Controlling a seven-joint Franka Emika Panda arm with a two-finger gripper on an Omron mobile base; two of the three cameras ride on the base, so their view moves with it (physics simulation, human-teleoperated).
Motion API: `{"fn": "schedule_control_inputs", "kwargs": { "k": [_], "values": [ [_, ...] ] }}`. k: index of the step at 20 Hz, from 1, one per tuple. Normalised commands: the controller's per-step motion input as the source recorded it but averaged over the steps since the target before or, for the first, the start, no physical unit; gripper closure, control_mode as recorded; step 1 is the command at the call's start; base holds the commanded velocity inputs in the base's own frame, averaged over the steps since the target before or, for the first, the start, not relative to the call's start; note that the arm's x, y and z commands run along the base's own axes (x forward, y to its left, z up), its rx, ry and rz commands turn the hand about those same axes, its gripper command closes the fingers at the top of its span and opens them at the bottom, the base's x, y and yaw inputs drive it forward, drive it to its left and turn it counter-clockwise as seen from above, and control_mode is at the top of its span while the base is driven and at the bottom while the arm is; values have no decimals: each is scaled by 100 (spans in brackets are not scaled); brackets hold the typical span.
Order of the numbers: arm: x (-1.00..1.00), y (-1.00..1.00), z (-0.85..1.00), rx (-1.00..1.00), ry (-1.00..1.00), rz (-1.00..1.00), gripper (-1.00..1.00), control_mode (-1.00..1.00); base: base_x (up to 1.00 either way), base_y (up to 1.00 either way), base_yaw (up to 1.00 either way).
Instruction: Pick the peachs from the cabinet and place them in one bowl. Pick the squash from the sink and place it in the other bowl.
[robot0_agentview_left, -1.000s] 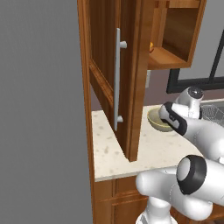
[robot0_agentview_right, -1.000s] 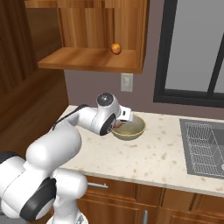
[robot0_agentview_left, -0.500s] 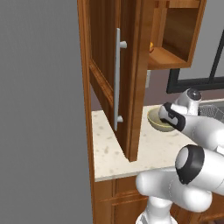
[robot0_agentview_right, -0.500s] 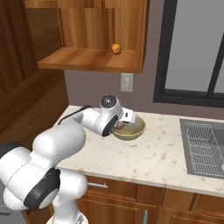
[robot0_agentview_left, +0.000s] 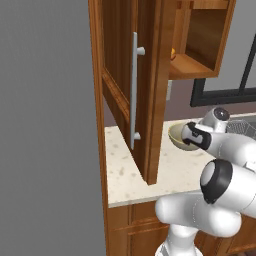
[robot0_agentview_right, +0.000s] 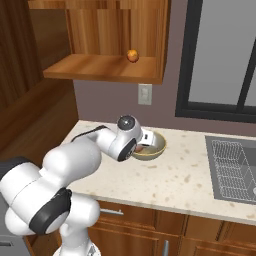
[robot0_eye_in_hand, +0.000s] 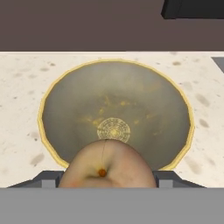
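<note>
At the bottom centre of the hand view we see a peach (robot0_eye_in_hand: 107, 166), pale orange-pink with a small dark dimple, clamped between our fingers (robot0_eye_in_hand: 50, 178) just over the near rim of the tan bowl (robot0_eye_in_hand: 52, 100) on the counter (robot0_agentview_right: 190, 180). Another peach (robot0_agentview_right: 132, 55) sits on the cabinet (robot0_agentview_right: 100, 67) shelf, upper centre.

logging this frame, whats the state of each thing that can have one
cabinet door: swung open
peach on the cabinet shelf: not yet picked
peach in the gripper: held over the tan bowl
tan bowl: upright on the counter, empty
gripper: shut on a peach
</note>
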Motion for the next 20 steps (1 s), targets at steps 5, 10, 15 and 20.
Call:
{"fn": "schedule_control_inputs", "kwargs": {
  "k": [5,10,15,20],
  "values": [
    [3,0,-18,0,-2,0,100,-100,0,0,0],
    [0,0,0,0,-3,0,100,-100,0,0,0],
    [2,0,0,0,0,0,100,-100,0,0,0],
    [11,0,4,0,0,0,100,-100,0,0,0]
  ]
}}
